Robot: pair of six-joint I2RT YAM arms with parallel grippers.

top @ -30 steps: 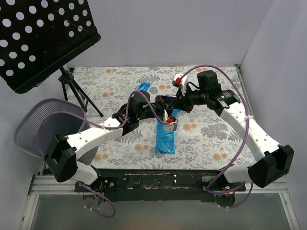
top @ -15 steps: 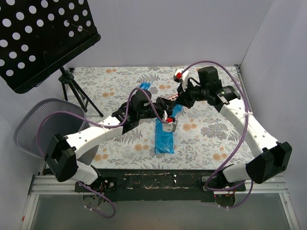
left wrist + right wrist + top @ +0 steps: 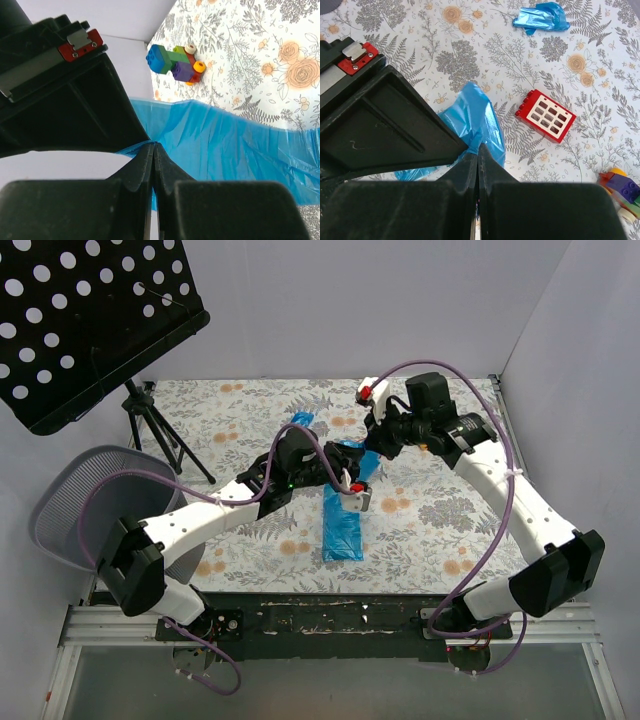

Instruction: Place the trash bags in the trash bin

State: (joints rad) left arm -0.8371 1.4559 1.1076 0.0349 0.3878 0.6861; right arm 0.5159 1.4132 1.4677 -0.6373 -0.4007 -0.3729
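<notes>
The blue trash bag lies stretched over the floral table, its far end raised between both grippers. My left gripper is shut on a fold of its film, seen in the left wrist view with the bag spreading to the right. My right gripper is shut on the same end, its tips pinching the bag. The two grippers sit almost against each other. The mesh trash bin stands at the left, off the table's edge.
A small crumpled blue film piece lies further back. A red toy block and a multicoloured brick car lie near the bag. A black perforated music stand on a tripod fills the back left.
The right arm has pulled back and up a little with the bag's far end, so more blue film shows between the grippers. The left gripper keeps its hold and has barely shifted.
</notes>
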